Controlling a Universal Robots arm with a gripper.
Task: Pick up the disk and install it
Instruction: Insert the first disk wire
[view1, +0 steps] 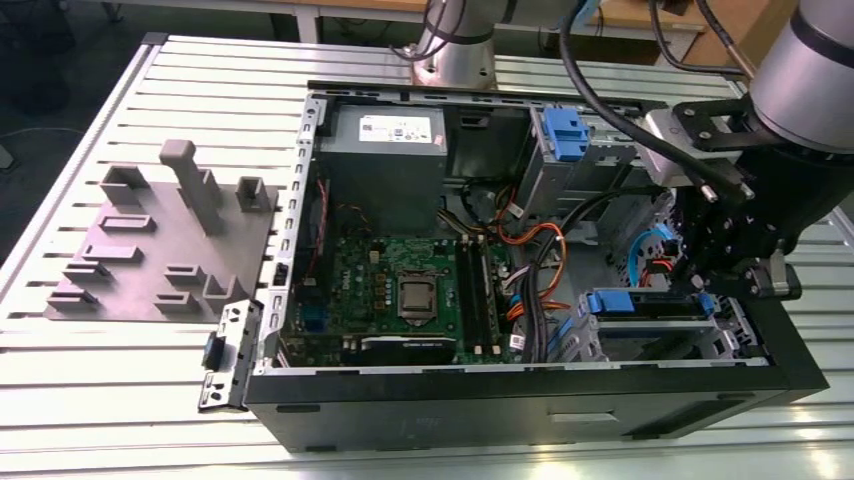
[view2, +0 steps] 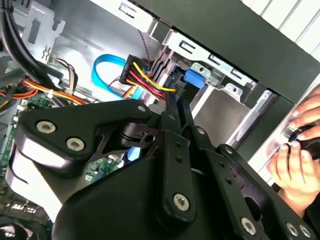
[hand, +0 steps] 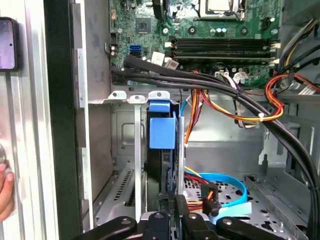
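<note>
Lower right of the exterior view: end effector (view1: 721, 285) sits inside the open computer case (view1: 534, 400), right above the drive cage (view1: 654, 335). Disk (view1: 651, 303) is seated edge-on in that cage, blue rail end showing. First wrist view has the disk (hand: 162, 132) upright at frame centre in the cage slot, blue tab on its far end, and the end effector (hand: 170, 207) fingers pressed onto its edge at bottom centre, pinching it. Second wrist view shows the black fingers (view2: 172, 107) reaching to the blue rail end at upper centre. Motherboard (view1: 400, 290) mid-frame in the exterior view, grey power supply (view1: 387, 140) above it. Grey fixture plate (view1: 147, 250) lies on the bench (view1: 134, 380) at left. Person's hand (view2: 297, 152) at right edge of the second wrist view.
</note>
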